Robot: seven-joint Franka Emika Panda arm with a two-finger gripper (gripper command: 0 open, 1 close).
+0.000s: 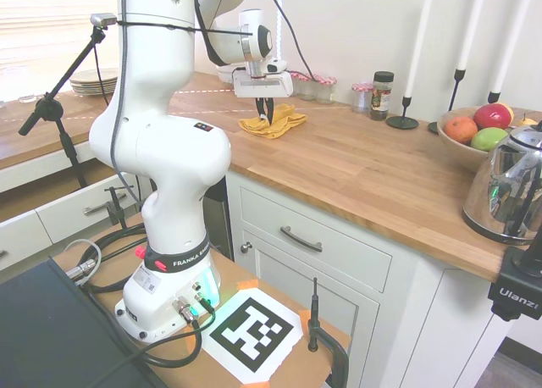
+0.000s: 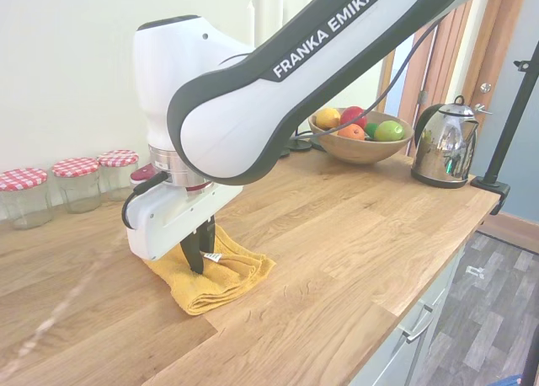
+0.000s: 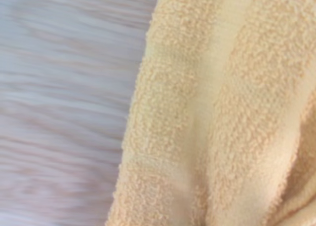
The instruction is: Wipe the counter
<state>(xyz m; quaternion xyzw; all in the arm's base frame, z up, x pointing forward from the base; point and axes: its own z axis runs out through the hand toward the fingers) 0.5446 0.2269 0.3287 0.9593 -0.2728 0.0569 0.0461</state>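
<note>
Home kitchen: kettle (image 1: pixel 511 189), fruit bowl (image 1: pixel 464 142), wooden counter (image 1: pixel 364 168).

Cloth (image 2: pixel 215 278) on counter (image 2: pixel 354 234); jars (image 2: pixel 76 182) behind; pincer (image 2: pixel 199 253) on cloth.

The white arm rises from its base, bends at the elbow and reaches out, with the wrist turned so the pincer (image 2: pixel 200 253) points straight down. In the first exterior view the pincer (image 1: pixel 264 110) hangs below the flat white hand block. Its two dark fingers (image 2: pixel 195 249) stand close together, nearly upright, with their tips pressed down into the yellow cloth (image 2: pixel 226 278) and pinching a fold of it.
</note>
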